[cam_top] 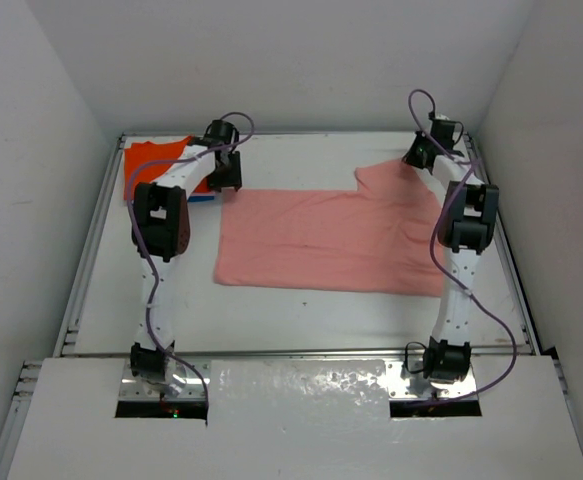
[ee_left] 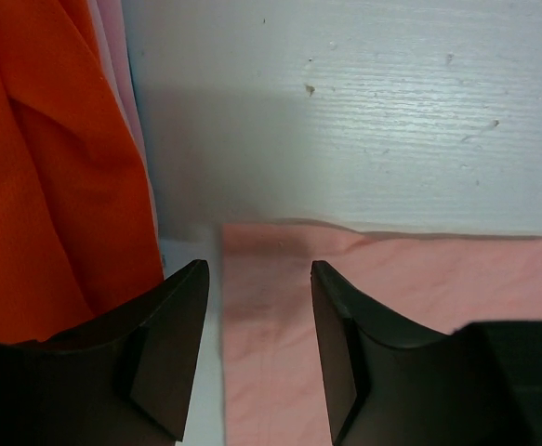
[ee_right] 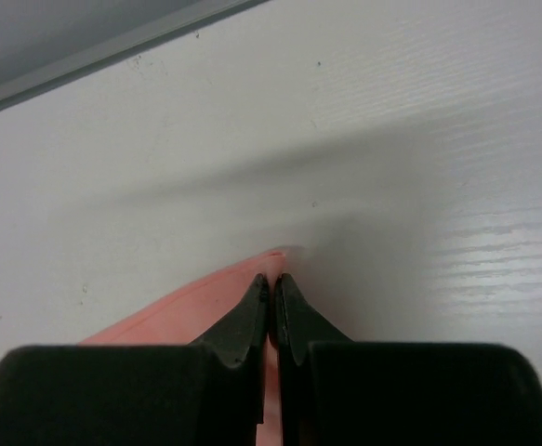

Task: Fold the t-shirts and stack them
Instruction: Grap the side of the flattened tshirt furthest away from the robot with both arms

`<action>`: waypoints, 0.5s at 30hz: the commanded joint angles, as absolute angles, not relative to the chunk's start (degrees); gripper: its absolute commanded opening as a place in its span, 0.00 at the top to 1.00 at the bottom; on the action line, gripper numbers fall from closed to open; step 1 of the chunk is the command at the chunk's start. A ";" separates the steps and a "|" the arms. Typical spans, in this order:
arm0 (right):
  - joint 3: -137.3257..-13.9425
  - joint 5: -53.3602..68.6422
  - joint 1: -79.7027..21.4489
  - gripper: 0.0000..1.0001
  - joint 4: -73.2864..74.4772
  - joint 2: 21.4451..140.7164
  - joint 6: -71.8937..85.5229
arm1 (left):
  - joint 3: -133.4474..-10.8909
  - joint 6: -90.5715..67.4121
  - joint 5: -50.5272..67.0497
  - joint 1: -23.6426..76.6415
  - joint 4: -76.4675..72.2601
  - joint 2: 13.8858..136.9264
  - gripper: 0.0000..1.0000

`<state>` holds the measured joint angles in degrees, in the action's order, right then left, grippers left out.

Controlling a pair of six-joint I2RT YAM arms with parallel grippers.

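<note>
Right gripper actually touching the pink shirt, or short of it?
Touching. The right wrist view shows the right gripper shut on an edge of the pink shirt, with cloth pinched between its fingers.

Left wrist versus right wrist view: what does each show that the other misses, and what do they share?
Left wrist only: the orange t-shirt, and the left gripper open over a corner of the pink t-shirt. Right wrist only: the right gripper shut on the pink t-shirt's edge, and a grey rail along the table. Both: the pink t-shirt and the white table.
</note>
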<state>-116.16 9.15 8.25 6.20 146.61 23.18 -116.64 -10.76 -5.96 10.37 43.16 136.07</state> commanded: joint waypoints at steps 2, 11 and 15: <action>-115.49 10.98 9.67 0.97 3.87 139.84 22.85 | -119.18 -9.14 -7.03 9.93 42.98 136.49 0.53; -110.40 12.83 9.93 0.98 2.55 136.67 22.32 | -114.88 -10.10 -6.33 10.20 40.26 136.23 0.79; -108.90 14.32 9.93 0.98 1.14 135.36 22.15 | -113.65 -12.73 -4.93 10.20 36.85 133.35 1.00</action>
<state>-109.60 12.29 10.02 4.54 139.22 22.90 -115.22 -10.98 -6.57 10.37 41.23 137.19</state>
